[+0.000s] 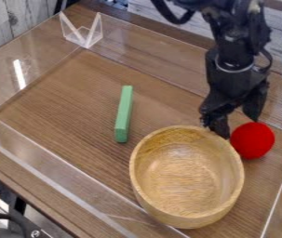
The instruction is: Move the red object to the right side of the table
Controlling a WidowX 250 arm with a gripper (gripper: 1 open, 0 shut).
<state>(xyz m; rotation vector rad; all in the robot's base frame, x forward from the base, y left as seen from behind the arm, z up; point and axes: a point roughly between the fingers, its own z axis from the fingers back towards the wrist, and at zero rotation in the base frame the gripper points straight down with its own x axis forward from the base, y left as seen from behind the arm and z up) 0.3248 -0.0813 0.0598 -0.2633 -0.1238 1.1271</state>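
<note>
Jaws of the gripper (pixel 226 115) were spread wide and nothing was held. The red object (pixel 252 139) was seen near the right edge of the table (pixel 69 102), just below and right of the jaws, beside the wooden bowl (pixel 187 174).

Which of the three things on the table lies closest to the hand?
The red object, just right of the open hand; bowl and green bar sit farther.
</note>
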